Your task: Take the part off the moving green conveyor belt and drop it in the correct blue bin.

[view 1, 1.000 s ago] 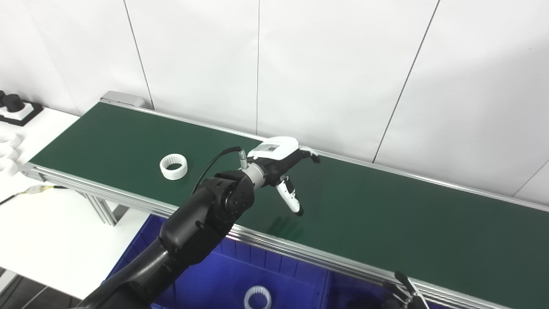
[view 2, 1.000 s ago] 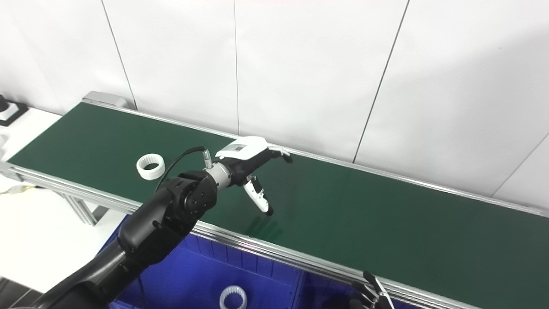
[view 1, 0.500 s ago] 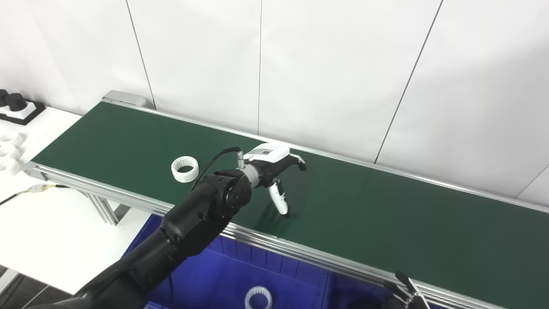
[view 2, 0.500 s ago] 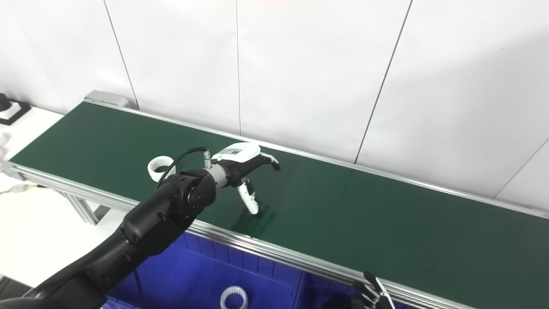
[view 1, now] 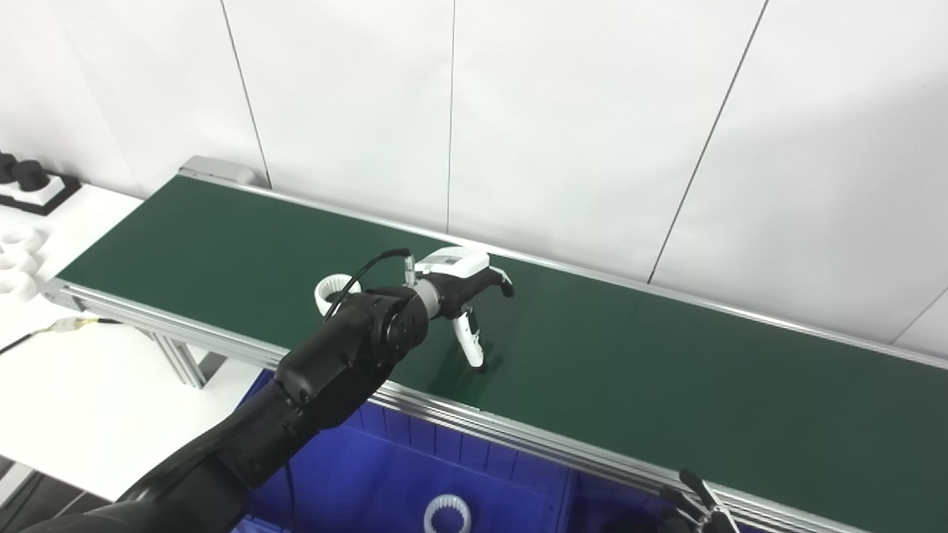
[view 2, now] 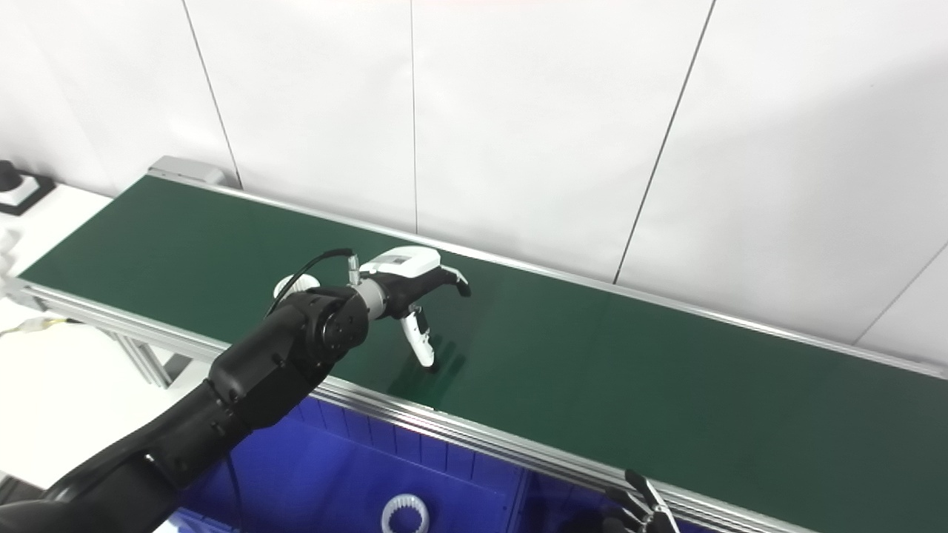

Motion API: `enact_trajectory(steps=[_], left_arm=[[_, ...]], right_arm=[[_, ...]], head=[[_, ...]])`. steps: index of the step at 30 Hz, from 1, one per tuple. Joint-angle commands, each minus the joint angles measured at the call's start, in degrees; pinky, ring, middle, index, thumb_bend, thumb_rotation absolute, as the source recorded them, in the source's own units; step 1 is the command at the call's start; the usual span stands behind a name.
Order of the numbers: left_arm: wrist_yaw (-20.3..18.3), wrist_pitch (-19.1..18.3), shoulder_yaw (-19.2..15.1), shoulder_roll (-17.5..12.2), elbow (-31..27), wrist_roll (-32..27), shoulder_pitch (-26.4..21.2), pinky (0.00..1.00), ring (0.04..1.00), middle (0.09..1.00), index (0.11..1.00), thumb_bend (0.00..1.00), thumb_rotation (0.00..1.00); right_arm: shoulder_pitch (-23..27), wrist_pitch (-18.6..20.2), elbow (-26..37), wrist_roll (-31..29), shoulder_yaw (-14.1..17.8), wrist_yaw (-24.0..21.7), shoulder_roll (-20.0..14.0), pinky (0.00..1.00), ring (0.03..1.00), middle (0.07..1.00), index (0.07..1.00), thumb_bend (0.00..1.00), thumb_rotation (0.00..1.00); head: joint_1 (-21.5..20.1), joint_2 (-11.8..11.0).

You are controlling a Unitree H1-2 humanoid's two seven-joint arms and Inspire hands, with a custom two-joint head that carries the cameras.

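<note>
Left eye view showed a small label patch on the white back of the left hand (view 1: 463,285), but its writing was too small to read; nothing else bore legible text. That hand hung low over the green belt (view 1: 666,370), fingers spread wide and empty, thumb (view 1: 469,346) pointing down with its tip at or just above the belt surface. The ring (view 1: 330,291), a white toothed part, lay on the belt just left of the hand, and the black forearm and its cable covered the ring's right side, so only its left arc could be seen.

To the right of the hand the belt ran long and bare up to the picture's edge, with silver rails along both sides and the white wall close behind the far rail. Below the near rail sat the blue bin (view 1: 355,481), cut off by the bottom edge, with a second white ring (view 1: 446,514) inside it. Only a few dark fingertips of the right hand (view 1: 692,507) rose at the bottom edge, and I could not tell whether it was spread or closed. At far left, white and black parts (view 1: 22,215) on the table were cropped.
</note>
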State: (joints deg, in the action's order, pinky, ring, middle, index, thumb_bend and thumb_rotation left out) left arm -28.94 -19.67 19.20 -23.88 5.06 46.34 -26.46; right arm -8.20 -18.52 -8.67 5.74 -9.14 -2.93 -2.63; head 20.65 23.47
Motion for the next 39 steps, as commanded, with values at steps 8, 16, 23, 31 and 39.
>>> enact_trajectory(steps=[8, 16, 23, 31, 39], left_arm=[[1.8, 1.5, 0.2, -1.5, 2.0, -0.2, -2.5, 0.9, 0.898, 0.892, 0.819, 0.91, 0.0], [2.5, 0.6, 1.1, -1.1, 3.3, -0.4, -2.1, 0.9, 0.889, 0.894, 0.832, 0.87, 0.0], [3.0, 0.6, 1.3, -1.3, 3.8, -0.3, -1.7, 0.91, 0.889, 0.902, 0.833, 0.87, 0.0], [3.2, 0.4, 1.5, -1.4, 5.2, -0.4, -2.0, 0.92, 0.894, 0.902, 0.836, 0.86, 0.0], [3.2, 0.3, 1.2, -1.5, 5.1, -0.7, -2.2, 0.91, 0.897, 0.903, 0.836, 0.86, 0.0]], right_arm=[[0.1, -2.4, 2.2, -0.6, 0.2, 0.1, 0.6, 0.65, 0.731, 0.774, 0.873, 0.35, 0.61], [0.0, -2.6, 2.4, -0.3, 0.3, 0.1, 0.4, 0.64, 0.723, 0.773, 0.896, 0.37, 0.64], [-0.2, -1.5, 2.9, -0.8, 0.4, 0.0, 0.5, 0.66, 0.735, 0.779, 0.907, 0.38, 0.63], [-0.3, -1.6, 3.0, -0.9, 0.3, -0.2, 0.4, 0.66, 0.741, 0.781, 0.912, 0.36, 0.62], [-0.2, -1.8, 2.8, -0.7, 0.4, 0.1, 0.6, 0.65, 0.733, 0.776, 0.906, 0.37, 0.62]], head=[[-0.4, 0.1], [-0.5, 0.3], [-0.5, 0.4], [-0.5, 0.4], [-0.6, 0.4]])
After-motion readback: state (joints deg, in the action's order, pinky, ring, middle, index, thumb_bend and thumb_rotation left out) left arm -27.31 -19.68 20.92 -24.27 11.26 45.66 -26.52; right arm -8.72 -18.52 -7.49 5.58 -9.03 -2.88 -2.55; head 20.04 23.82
